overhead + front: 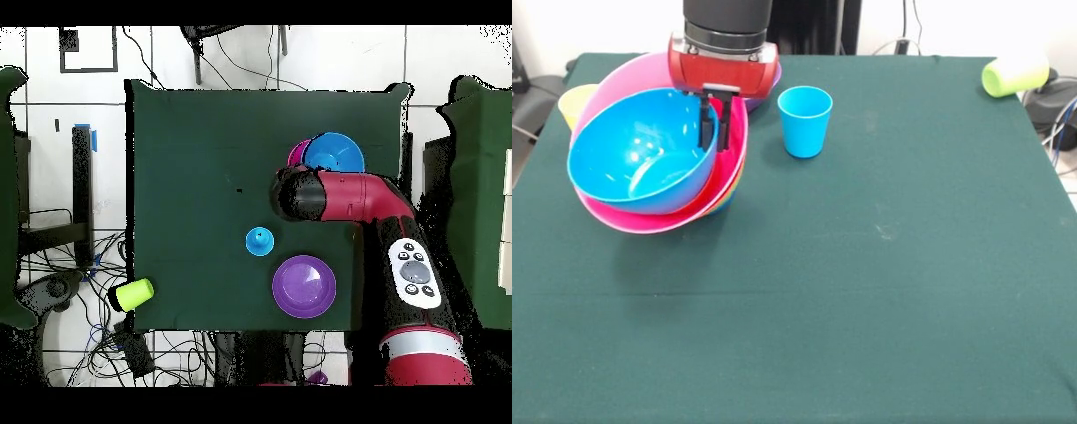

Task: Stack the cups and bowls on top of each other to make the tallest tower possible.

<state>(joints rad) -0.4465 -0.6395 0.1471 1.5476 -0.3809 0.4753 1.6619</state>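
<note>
Desk point(865, 291): dark green cloth cover, seen from the front and from above.

Tower point(658, 168): nested bowls at the desk's far left in the front view, tilted so the openings face the camera. Outermost visible, the pink bowl point(618, 84); inside it a red bowl point(728, 168), showing as a thin rim; innermost, the blue bowl point(644, 150). A sliver of other colours shows under the stack at lower right; which bowls these are cannot be told.

Gripper point(713, 124): red and black arm comes down from the top edge over the tower. The fingers are closed on the right-hand rim of the blue bowl, one inside the wall, one outside between blue and red.

Blue cup point(804, 121): upright, open end up, just right of the tower, apart from it.

Green cup point(1014, 75): lying on its side at the far right corner of the desk, well apart from the rest.

Yellow cup point(572, 102): partly hidden behind the tower's left side, only an edge showing.

Purple bowl point(304, 286): upright on the desk by the robot's base in the overhead view; in the front view only a sliver shows behind the arm.
</note>
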